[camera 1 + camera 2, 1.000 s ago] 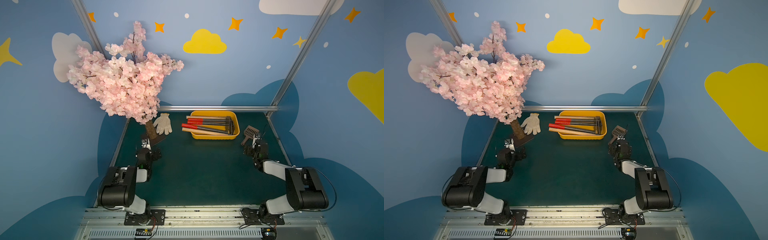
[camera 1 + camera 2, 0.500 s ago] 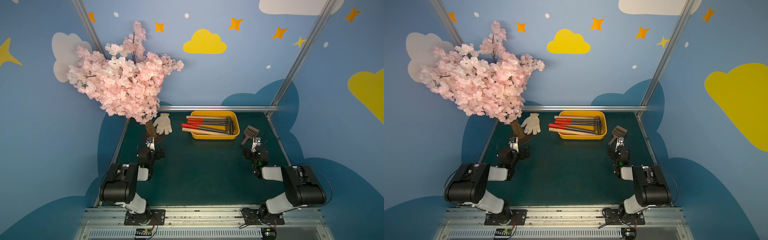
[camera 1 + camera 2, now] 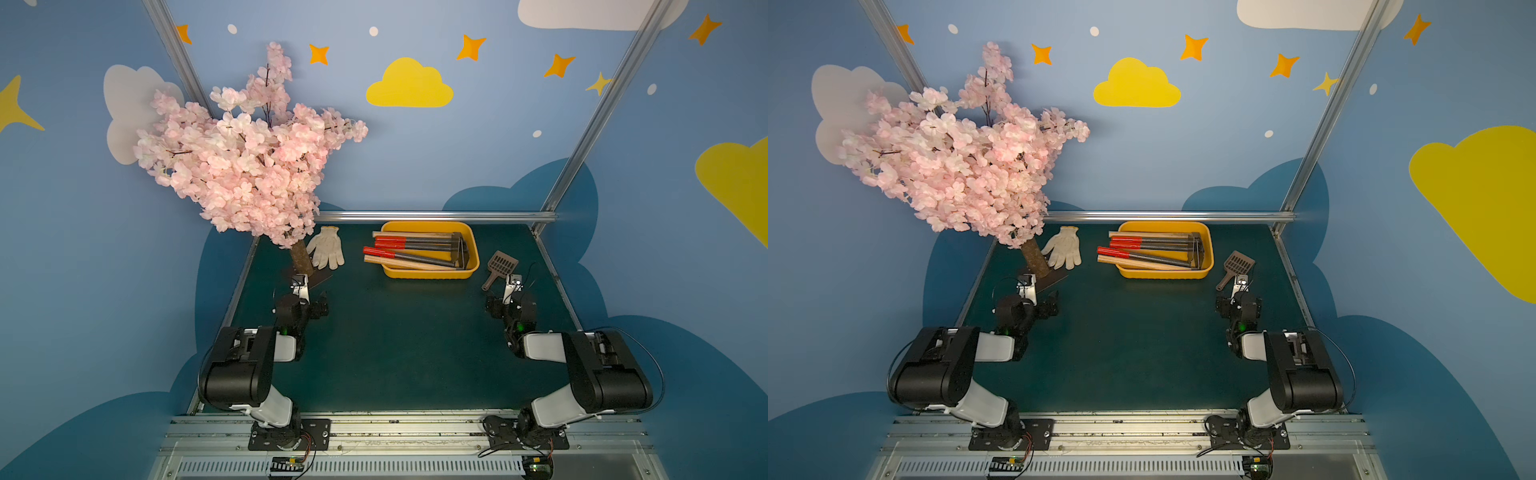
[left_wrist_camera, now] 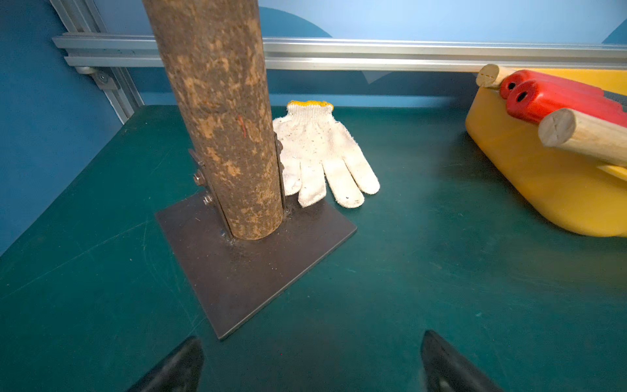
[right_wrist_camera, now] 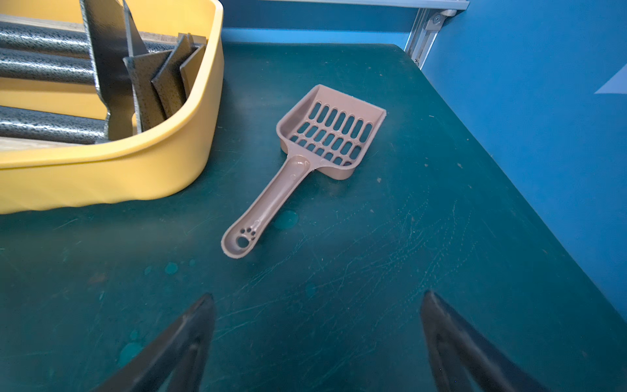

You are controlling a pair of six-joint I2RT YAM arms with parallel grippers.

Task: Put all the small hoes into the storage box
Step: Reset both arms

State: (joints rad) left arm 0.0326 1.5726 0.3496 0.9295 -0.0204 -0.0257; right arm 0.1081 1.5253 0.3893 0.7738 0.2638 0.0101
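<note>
Trunk (image 3: 301, 259), storage box (image 3: 428, 273) and scoop (image 3: 500, 266) border open mat (image 3: 407, 332).

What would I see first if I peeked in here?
The big pink blossom tree at the table's far left corner grabs your eye. Next comes the yellow storage box at the far middle, full of hoes. A white glove lies between them; a brown scoop lies on the box's other side.

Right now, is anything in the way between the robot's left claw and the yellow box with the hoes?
Nothing visible is. Only bare table lies between the open left gripper and the box holding the hoes. The glove and tree trunk stand off to the side.
</note>
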